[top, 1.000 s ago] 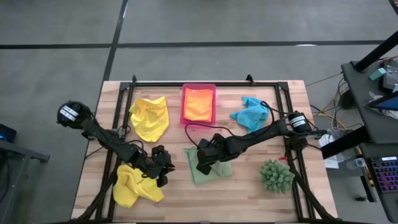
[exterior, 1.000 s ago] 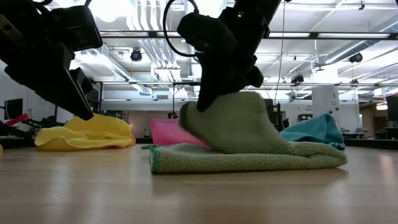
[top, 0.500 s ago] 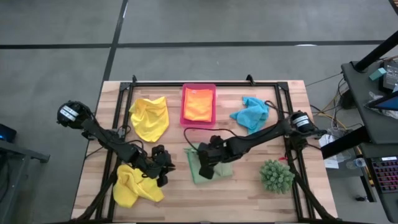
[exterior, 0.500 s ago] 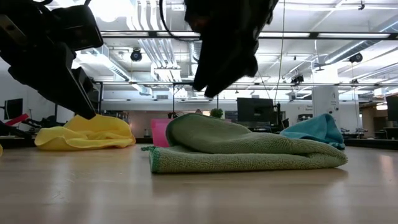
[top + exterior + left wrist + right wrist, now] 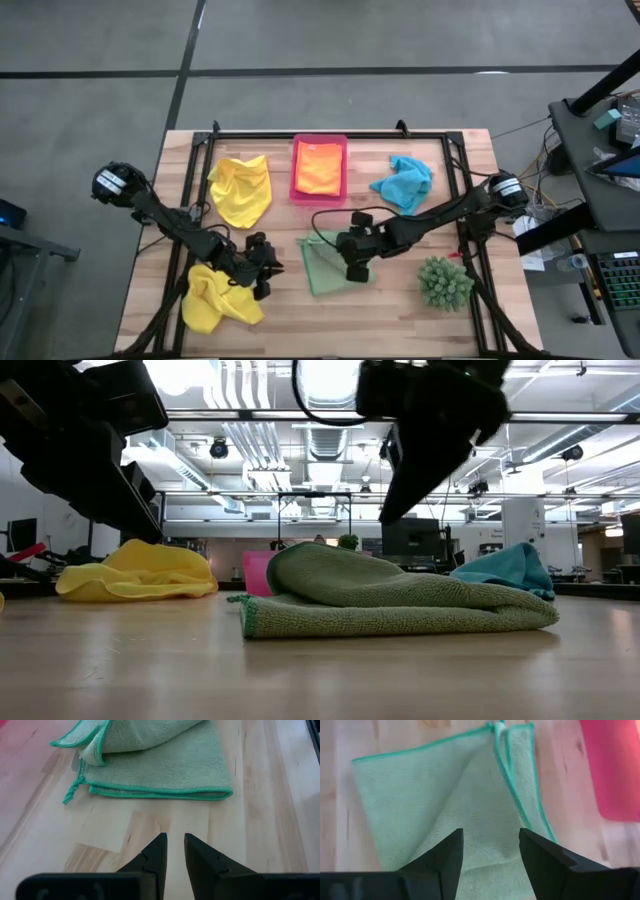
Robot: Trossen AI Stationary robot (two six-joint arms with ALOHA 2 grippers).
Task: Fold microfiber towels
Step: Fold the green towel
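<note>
The right gripper [image 5: 357, 268] has its jaws partly open and holds nothing — in its wrist view the two fingers [image 5: 440, 862] frame the green towel [image 5: 455, 815] lying beneath them, and the low view shows the gripper [image 5: 425, 455] raised clear above that towel [image 5: 390, 600]. The left gripper [image 5: 262, 278] has its jaws nearly closed, only a thin gap between the fingers [image 5: 152, 860], with nothing gripped; it sits over bare wood, the green towel [image 5: 150, 765] just ahead of it.

The green towel [image 5: 328, 268] lies folded over on the worktop [image 5: 380, 315] at centre front, one layer bulging loosely on top. A crumpled yellow towel [image 5: 215, 298] lies at the front left, just beside the left gripper. A second yellow towel [image 5: 242, 188] lies at the back left, and a turquoise towel [image 5: 402, 183] lies bunched at the back right.

The pink tray [image 5: 296, 165] at the back centre holds the orange towel [image 5: 320, 168] — flat and squared inside it. A spiky plant [image 5: 444, 282] stands at the front right.
</note>
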